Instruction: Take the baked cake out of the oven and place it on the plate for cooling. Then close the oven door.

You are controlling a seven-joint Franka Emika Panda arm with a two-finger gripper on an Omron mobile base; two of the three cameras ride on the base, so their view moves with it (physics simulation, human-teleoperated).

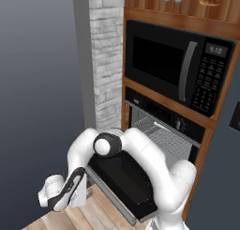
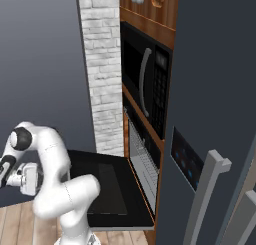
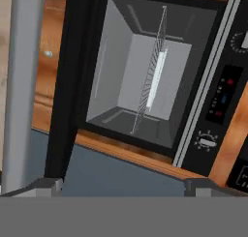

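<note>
We see the oven [image 1: 161,130] set in brown wood cabinetry [image 1: 206,149], its door [image 1: 123,177] folded down flat over the plank floor [image 1: 82,215]. Inside the grey cavity a wire rack [image 3: 150,71] spans the walls; nothing we can make out rests on it or on the door.

base views flank the open oven [image 1: 159,135], hand view rolled, facing cavity
</note>
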